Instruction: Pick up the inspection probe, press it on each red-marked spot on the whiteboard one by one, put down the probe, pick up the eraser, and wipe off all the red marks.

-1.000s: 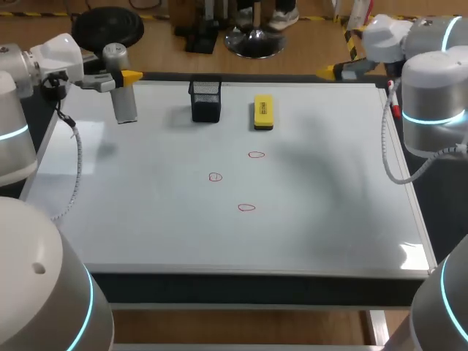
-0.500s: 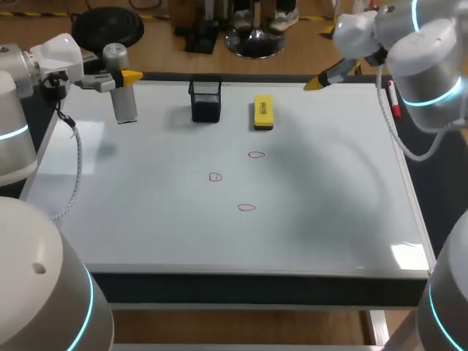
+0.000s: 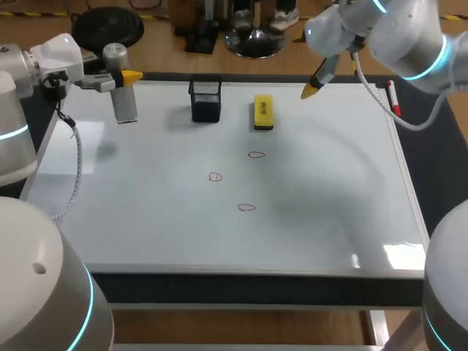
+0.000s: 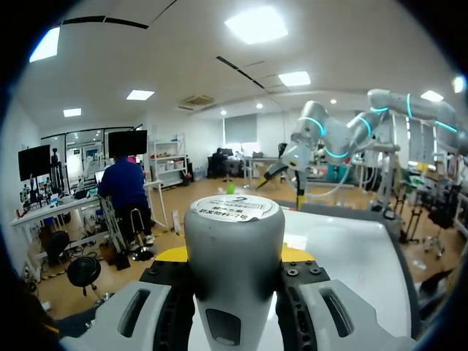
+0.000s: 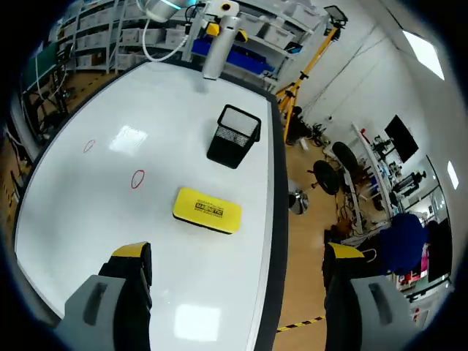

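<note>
Your left gripper (image 3: pixel 121 77) is clamped on the grey inspection probe (image 3: pixel 126 106) at the whiteboard's (image 3: pixel 146 227) far left corner. Your right gripper (image 5: pixel 238 252) hangs open (fingers spread wide) near the yellow eraser (image 3: pixel 263 112). Three red marks (image 3: pixel 247 208) sit mid-board.

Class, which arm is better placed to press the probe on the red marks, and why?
Left: the left tool grips the probe; the right tool hangs open and empty near the eraser.
</note>
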